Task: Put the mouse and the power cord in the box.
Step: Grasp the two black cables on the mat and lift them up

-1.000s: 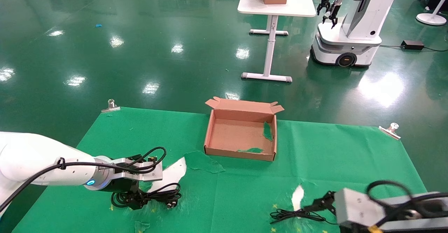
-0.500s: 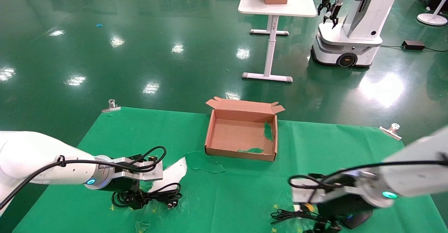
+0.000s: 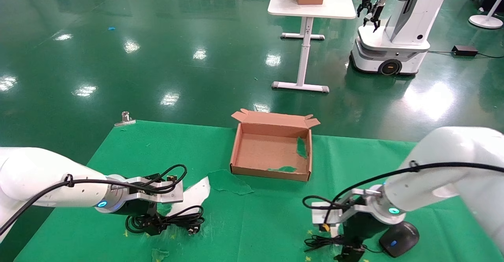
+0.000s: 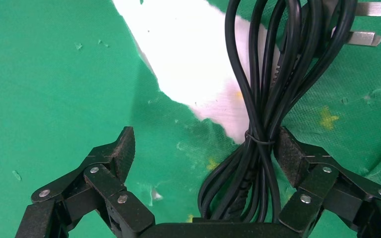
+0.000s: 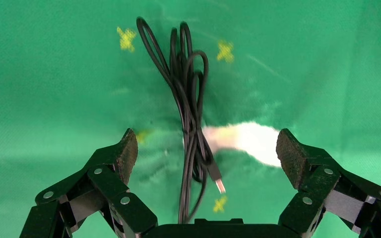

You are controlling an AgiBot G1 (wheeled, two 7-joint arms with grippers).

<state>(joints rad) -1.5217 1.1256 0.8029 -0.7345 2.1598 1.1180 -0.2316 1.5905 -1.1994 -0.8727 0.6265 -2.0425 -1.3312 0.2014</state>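
Along the near edge of the green cloth-covered table [image 3: 275, 214], toward its right corner, your right gripper [image 3: 348, 252] hangs low over the bunched thin black cable [image 5: 188, 119] of the mouse, fingers spread wide with the bundle lying between them and nothing yet held. The black wired mouse with the blue scroll wheel [image 3: 398, 238] sits just beside that gripper, nearer the right edge. Judgement: closing here would take cable only, and the mouse would drag or swing behind it. Either shift onto the mouse body, or grip the bundle at its thick middle and lift slowly.

Toward the near left corner, your left gripper [image 3: 151, 226] is down over the thick black coiled power cord [image 4: 258, 109], fingers wide apart. One pad [image 4: 290, 153] stands against the tied waist of the loops; the other is well clear. The cord is therefore off-centre in the opening. Judgement: centre the tie between the pads before closing, so that the whole set of loops is captured and the chunky plug does not trail.

Farther back, at mid-table near the far edge, the shallow brown cardboard box [image 3: 271, 171] stands open, holding only green scraps. Neither item is in it yet. Clear the near wall on approach.
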